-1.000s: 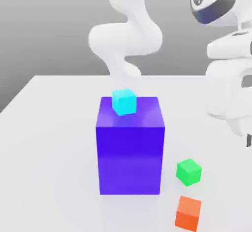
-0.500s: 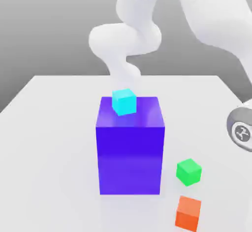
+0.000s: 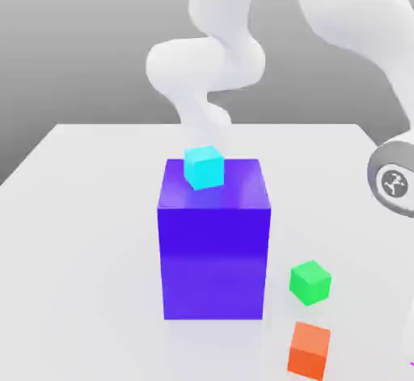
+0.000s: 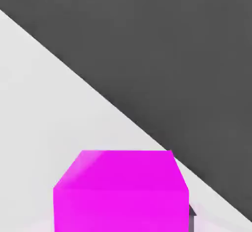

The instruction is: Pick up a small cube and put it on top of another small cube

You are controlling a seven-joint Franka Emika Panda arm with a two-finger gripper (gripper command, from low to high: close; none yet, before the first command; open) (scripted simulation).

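The gripper (image 4: 121, 220) is clenched on the magenta cube (image 4: 121, 177), near the table's (image 4: 59, 108) edge at the exterior view's far right, and this rigid, probably light block (smooth, so perhaps slippery) is best squeezed squarely mid-height on opposite flat sides.

Simulated robot test space: white arm (image 3: 206, 64) over plain pale worktop (image 3: 105, 234); bright cubes, large blue block (image 3: 214, 258); blank grey backdrop (image 3: 81, 40).
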